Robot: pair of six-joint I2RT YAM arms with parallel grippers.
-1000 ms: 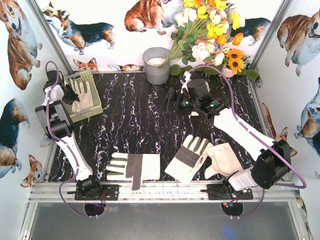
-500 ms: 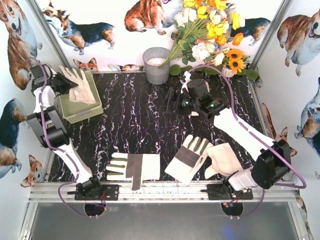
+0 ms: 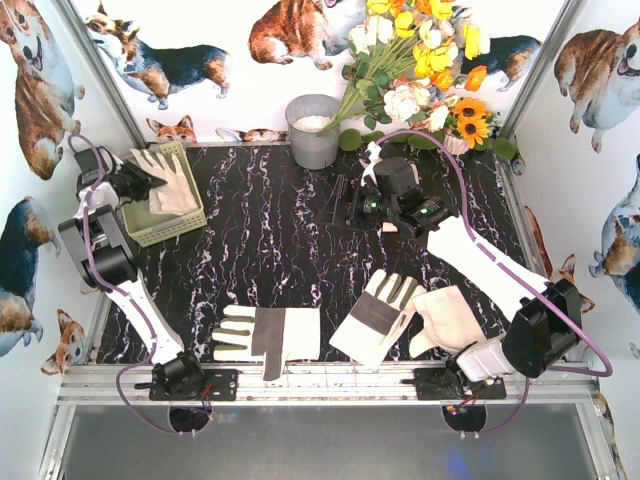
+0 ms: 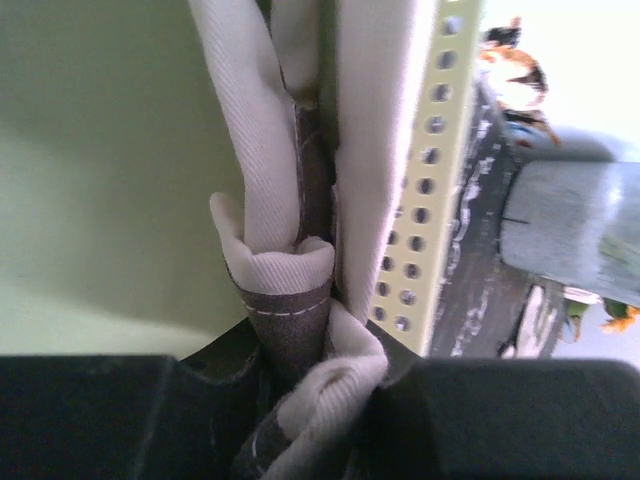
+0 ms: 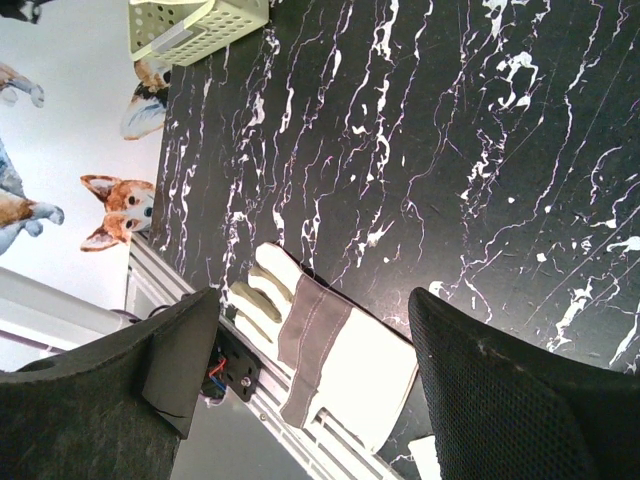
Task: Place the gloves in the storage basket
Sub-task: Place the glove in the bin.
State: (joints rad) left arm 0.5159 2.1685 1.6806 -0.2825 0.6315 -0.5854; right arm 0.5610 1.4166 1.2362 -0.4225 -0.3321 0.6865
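Glove (image 3: 172, 180) clamped in left gripper (image 3: 138, 182), hanging over storage basket (image 3: 188, 225) at far left, long axis running away from fingers into basket. Right gripper (image 3: 342, 205) fingers apart mid-table; three loose gloves (image 3: 265, 335) near front edge

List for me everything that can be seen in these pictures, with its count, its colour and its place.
storage basket: one, pale yellow-green, far left of the table
held glove: one, cream-white, hanging at the storage basket
lying gloves: three, cream-white, two showing grey-brown patches, near the front edge
bucket: one, grey, far edge, middle
flowers: one bunch, yellow, white, orange, far right
table: one, black marbled
left gripper: shut on the held glove
right gripper: open, empty, over the far middle
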